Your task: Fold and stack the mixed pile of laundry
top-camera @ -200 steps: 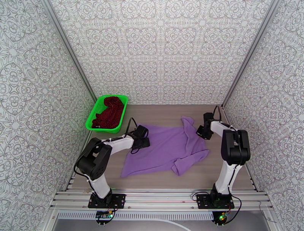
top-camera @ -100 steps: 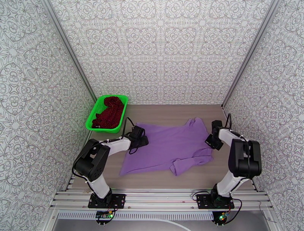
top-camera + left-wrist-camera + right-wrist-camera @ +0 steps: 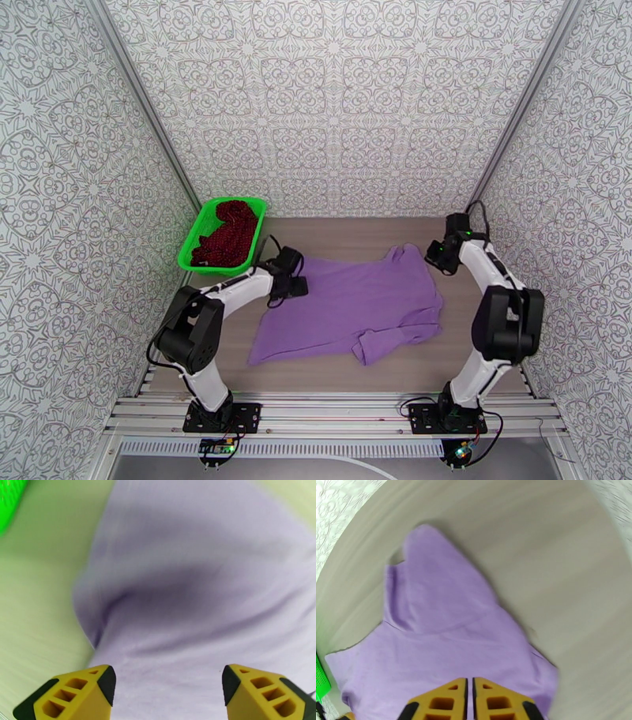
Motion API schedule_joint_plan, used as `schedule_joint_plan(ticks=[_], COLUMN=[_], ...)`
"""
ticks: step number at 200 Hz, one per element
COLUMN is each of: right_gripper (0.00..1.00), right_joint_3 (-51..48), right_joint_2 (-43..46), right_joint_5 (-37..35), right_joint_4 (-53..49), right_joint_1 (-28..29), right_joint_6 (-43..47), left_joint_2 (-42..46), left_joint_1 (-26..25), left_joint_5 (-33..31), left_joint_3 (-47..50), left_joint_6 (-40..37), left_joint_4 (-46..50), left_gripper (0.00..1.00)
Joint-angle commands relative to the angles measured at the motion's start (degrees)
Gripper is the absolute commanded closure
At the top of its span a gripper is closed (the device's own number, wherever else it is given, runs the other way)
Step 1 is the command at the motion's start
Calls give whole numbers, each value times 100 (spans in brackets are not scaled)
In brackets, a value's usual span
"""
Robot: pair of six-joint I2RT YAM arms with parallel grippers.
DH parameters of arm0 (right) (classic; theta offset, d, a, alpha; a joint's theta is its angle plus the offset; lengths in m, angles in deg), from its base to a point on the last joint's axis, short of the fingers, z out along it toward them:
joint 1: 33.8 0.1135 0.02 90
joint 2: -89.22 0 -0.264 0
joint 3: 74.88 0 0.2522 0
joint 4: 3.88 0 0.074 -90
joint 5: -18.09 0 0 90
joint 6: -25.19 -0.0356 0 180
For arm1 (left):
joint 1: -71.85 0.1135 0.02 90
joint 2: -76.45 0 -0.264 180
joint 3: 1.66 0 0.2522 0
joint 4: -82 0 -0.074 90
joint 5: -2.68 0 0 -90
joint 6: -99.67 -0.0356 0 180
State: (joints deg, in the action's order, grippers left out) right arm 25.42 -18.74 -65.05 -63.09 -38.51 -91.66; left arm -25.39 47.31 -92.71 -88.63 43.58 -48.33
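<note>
Withdrawn beside lavender T-shirt (image 3: 355,304) sleeve: right end effector (image 3: 470,680), clenched empty | left end effector (image 3: 168,677) released over T-shirt corner | risk of skewed fold from its crumpled other sleeve

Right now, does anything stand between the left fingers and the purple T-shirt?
Nothing visible does. The left fingers are open directly over the lavender T-shirt, and only its cloth shows between them. The green mesh basket holding the dark red garment sits apart, farther left.

left wrist | T-shirt (image 3: 189,578): blurred, cropped by edges | basket (image 3: 8,499): cropped green blur
</note>
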Motion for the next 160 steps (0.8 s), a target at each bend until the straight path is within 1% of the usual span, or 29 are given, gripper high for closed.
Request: schedule_joint_plan(ticks=[1, 20, 35, 60, 82, 113, 134, 140, 144, 160], right_gripper=[87, 87, 87, 88, 89, 89, 89, 89, 89, 89], right_joint_3=[226, 338, 473, 862, 1387, 2555, 3514, 3800, 3976, 4640], right_joint_2=[-588, -961, -1244, -1764, -2238, -2928, -3452, -3594, -3686, -4035], right_joint_5=[282, 248, 204, 133, 112, 95, 95, 101, 106, 157], right_joint_4=[-406, -368, -375, -437, -562, -967, -1326, -1416, -1478, -1669], right_joint_1=[244, 427, 494, 540, 565, 601, 610, 603, 604, 610], right_joint_6=[242, 198, 159, 110, 47, -35, -105, -123, -142, -197], left_joint_2=[-405, -959, -1485, -2113, -2620, -3407, -3910, -4042, -4128, -4358], left_joint_1=[223, 303, 344, 417, 514, 666, 746, 765, 772, 785], left_joint_5=[108, 393, 484, 380, 237, 127, 104, 131, 181, 120], left_joint_3=[-544, -912, -1213, -1596, -2105, -3001, -3693, -3886, -4016, -4465], left_joint_6=[-446, -623, -674, -710, -743, -789, -838, -857, -859, -866], left_joint_4=[473, 323, 276, 97, 207, 516, 807, 893, 944, 1154], left_gripper=[24, 27, 29, 30, 30, 29, 29, 38, 39, 33])
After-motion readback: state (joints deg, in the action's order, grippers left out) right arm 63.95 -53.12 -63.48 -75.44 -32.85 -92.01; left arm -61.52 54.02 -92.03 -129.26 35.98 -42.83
